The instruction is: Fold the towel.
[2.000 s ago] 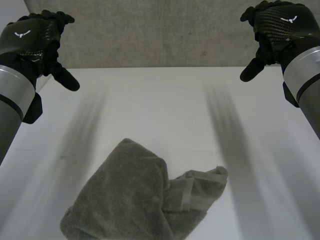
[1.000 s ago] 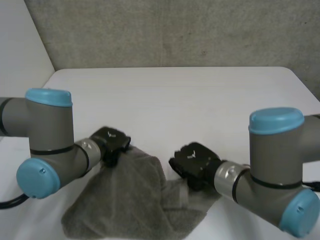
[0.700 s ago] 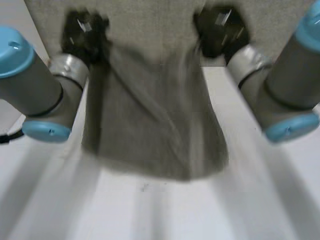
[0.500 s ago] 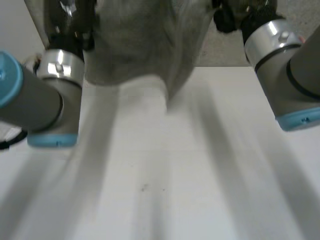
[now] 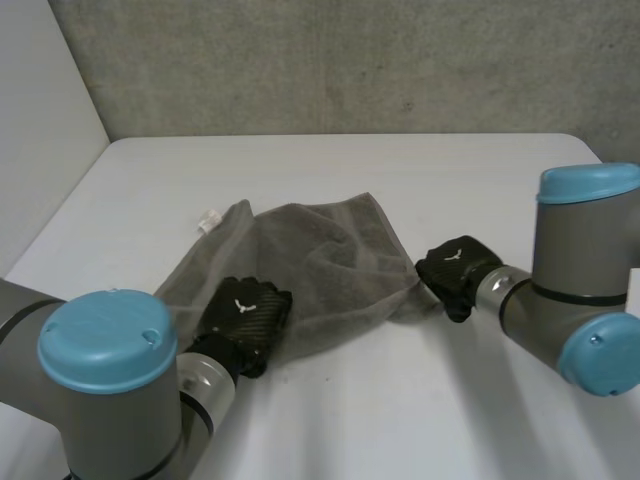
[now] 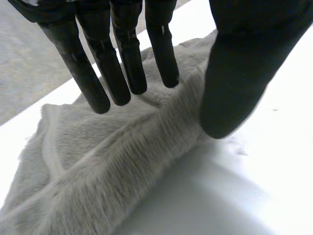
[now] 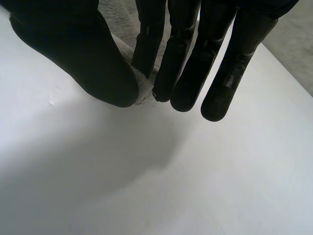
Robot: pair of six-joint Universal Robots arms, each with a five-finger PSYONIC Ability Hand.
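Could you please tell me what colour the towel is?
The towel is plain grey, with no pattern; the head view shows it best.

No text can be read; the white tag (image 5: 208, 216) on the towel (image 5: 320, 262) is illegible.

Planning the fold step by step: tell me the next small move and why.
Probably draw both hands apart to pull the towel flat. It lies rumpled, with ridges across its middle; the left hand pinches its near edge and the right hand pinches its right corner.
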